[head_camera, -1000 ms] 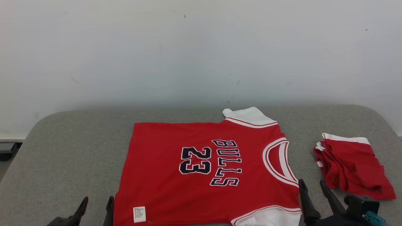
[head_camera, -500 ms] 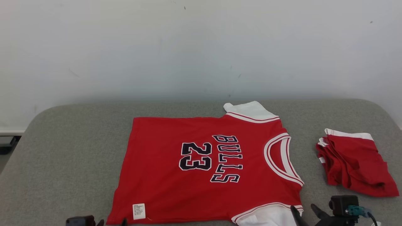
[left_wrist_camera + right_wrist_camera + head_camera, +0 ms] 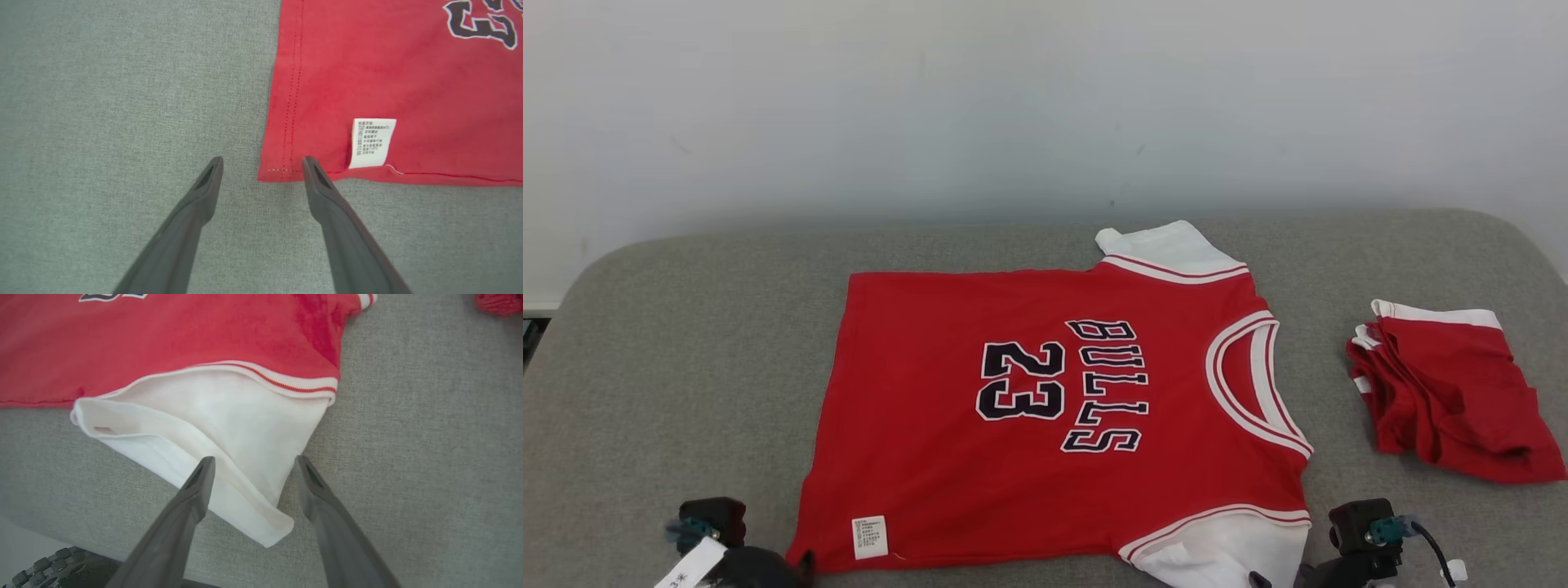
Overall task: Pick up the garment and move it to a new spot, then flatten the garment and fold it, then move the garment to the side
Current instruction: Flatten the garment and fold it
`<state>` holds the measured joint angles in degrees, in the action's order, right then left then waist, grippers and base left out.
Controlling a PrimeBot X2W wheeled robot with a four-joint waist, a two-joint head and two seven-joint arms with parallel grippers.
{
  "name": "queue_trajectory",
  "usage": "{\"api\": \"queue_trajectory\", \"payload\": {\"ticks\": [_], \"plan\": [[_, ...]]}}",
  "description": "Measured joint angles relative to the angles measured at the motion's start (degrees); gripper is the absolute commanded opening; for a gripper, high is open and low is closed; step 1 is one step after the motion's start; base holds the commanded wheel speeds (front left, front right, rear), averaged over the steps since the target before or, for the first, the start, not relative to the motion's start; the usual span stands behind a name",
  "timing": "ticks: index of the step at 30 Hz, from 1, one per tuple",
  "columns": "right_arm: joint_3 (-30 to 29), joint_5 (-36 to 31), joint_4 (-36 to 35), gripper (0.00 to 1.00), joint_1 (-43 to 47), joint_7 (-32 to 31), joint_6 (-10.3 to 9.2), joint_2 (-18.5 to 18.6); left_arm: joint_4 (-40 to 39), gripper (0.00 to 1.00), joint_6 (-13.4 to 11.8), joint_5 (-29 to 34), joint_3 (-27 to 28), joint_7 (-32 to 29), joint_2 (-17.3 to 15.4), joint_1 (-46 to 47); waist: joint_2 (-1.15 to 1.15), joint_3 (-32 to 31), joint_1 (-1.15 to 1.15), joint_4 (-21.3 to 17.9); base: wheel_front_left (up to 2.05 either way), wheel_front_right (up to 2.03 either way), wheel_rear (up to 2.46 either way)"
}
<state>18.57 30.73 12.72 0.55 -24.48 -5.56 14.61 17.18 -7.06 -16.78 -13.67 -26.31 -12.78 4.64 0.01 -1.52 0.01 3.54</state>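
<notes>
The garment [image 3: 1054,408] is a red jersey with white sleeves and a dark "BULLS 23" print, spread flat on the grey padded table [image 3: 686,343]. In the left wrist view my left gripper [image 3: 262,163] stands open just above the table, its fingers straddling the near hem corner [image 3: 273,171] by the white care label [image 3: 372,143]. In the right wrist view my right gripper [image 3: 253,460] is open over the near white sleeve [image 3: 212,412], one finger on either side of the sleeve's tip. Neither gripper holds anything.
A second red garment [image 3: 1445,400] lies folded at the table's right end. A white wall [image 3: 1013,98] rises behind the table. The table's near edge [image 3: 41,522] runs just below the sleeve in the right wrist view.
The head camera has shifted, so the whole picture sits higher. Both grippers have dropped toward the bottom edge of the head view. The jersey lies as before.
</notes>
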Motion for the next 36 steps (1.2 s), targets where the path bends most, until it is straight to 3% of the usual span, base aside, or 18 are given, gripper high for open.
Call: {"api": "queue_trajectory", "payload": {"ticks": [6, 10, 13, 15, 16, 18, 19, 36], "plan": [[0.2, -0.2, -0.2, 1.00, -0.4, -2.3, -0.48, 0.0, 2.5, 0.98, 0.0, 0.0, -0.1, -1.7, 0.1, 2.0, 0.00, 1.2, 0.00, -1.0, 0.00, 0.00, 0.00], [0.1, -0.2, -0.4, 1.00, -0.4, -3.3, -0.53, 0.0, 4.3, 0.74, 0.1, 0.0, -0.7, -2.8, 0.6, 3.0, 0.00, 2.0, 0.00, -1.5, 0.00, 0.00, 0.00], [0.1, -0.2, -0.6, 1.00, -0.3, -3.9, -0.56, 0.0, 5.0, 0.47, 0.1, 0.0, -1.3, -3.2, 1.0, 3.7, 0.00, 2.2, 0.00, -1.6, 0.00, 0.00, 0.00], [0.1, -0.2, -1.1, 1.00, -0.3, -4.4, -0.57, 0.0, 5.5, 0.42, 0.1, 0.0, -1.5, -3.3, 1.2, 4.0, -0.01, 2.3, -0.01, -1.6, 0.00, 0.00, 0.00], [0.1, -0.2, -1.4, 1.00, -0.3, -4.4, -0.57, -0.1, 5.8, 0.33, 0.1, 0.0, -1.6, -3.4, 1.2, 4.1, -0.01, 2.3, -0.01, -1.6, 0.00, 0.00, 0.00], [0.1, -0.4, -1.9, 1.00, 0.0, -4.9, -0.82, -0.1, 6.2, 0.05, 0.3, 0.0, -1.8, -3.4, 1.3, 4.2, -0.01, 2.4, -0.01, -1.6, 0.00, 0.00, 0.00], [0.1, -0.5, -2.1, 1.00, 0.2, -5.1, -0.99, 0.0, 6.2, 0.00, 0.6, 0.0, -2.0, -3.4, 1.4, 4.3, -0.01, 2.5, -0.01, -1.5, 0.00, 0.00, 0.00], [-0.2, -1.8, -4.7, 1.00, 3.6, -7.3, -1.26, -0.1, 8.5, 0.00, 1.5, 0.0, -2.6, -3.1, 2.3, 6.3, -0.01, 3.0, -0.01, -0.6, 0.00, 0.00, 0.00]]}}
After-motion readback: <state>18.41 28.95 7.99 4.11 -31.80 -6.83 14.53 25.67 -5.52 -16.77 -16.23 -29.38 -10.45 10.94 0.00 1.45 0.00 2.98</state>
